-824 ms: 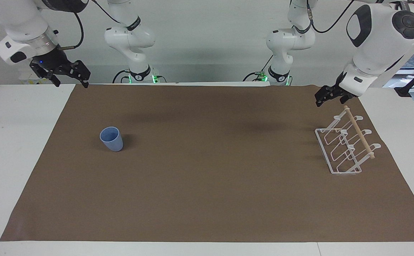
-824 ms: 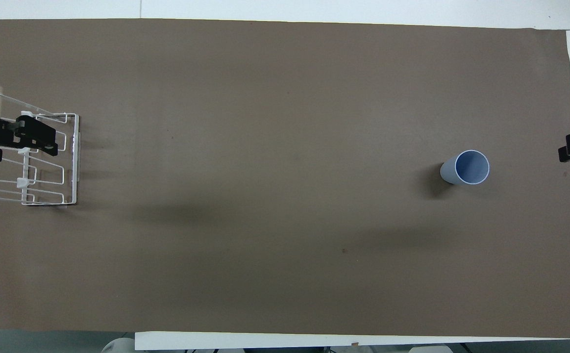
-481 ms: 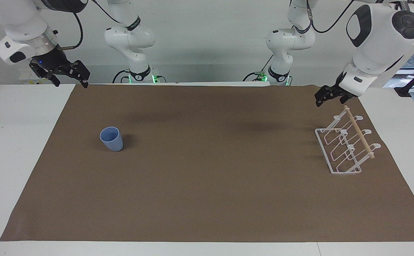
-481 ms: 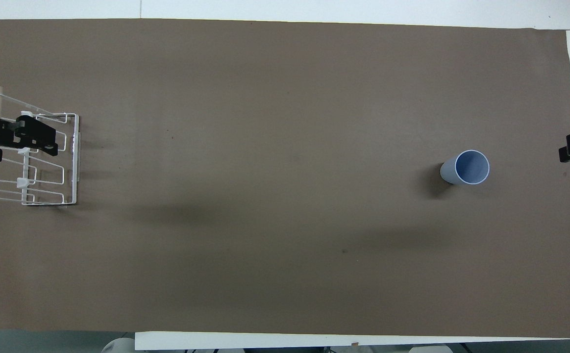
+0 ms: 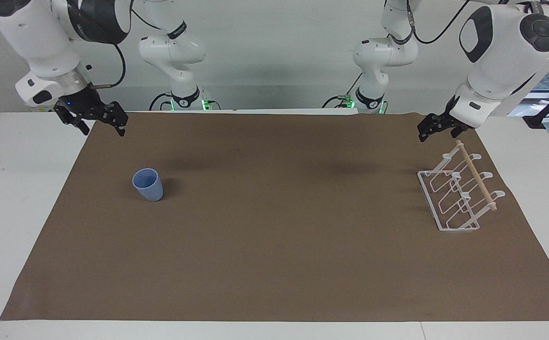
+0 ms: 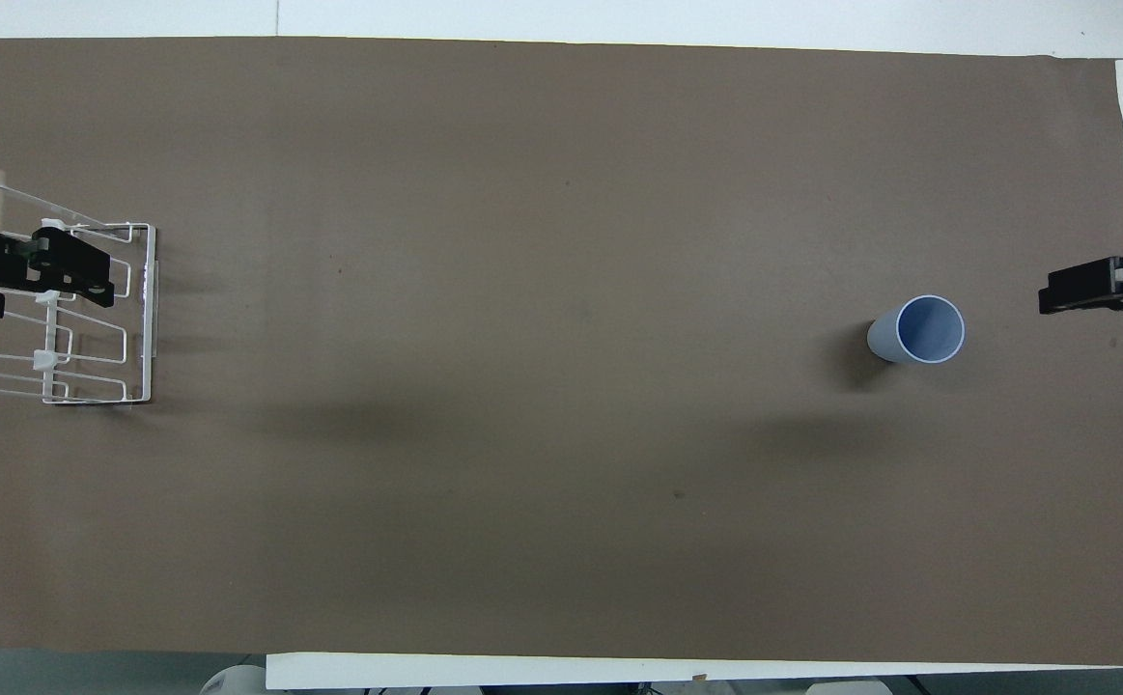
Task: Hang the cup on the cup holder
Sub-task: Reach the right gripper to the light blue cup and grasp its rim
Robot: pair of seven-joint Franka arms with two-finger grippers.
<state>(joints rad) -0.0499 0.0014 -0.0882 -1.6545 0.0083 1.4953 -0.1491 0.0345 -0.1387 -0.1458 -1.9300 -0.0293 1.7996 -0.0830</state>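
Observation:
The light blue cup [image 5: 148, 185] stands upright, mouth up, on the brown mat toward the right arm's end of the table; it also shows in the overhead view [image 6: 918, 330]. The white wire cup holder [image 5: 477, 177] with its wooden dowel stands toward the left arm's end [image 6: 149, 319] and is bare. My right gripper [image 5: 104, 127] [image 6: 1092, 288] is open and empty in the air over the mat's edge, apart from the cup. My left gripper [image 5: 438, 131] is open and empty, held in the air over the cup holder without touching it [image 6: 73, 268].
The brown mat [image 5: 279, 245] covers most of the white table [image 5: 14, 189]. Only the cup and the cup holder stand on it. White table margins run along both ends.
My right gripper has come down and moved in over the mat's edge, closer to the cup. The left arm, the cup and the cup holder have not moved.

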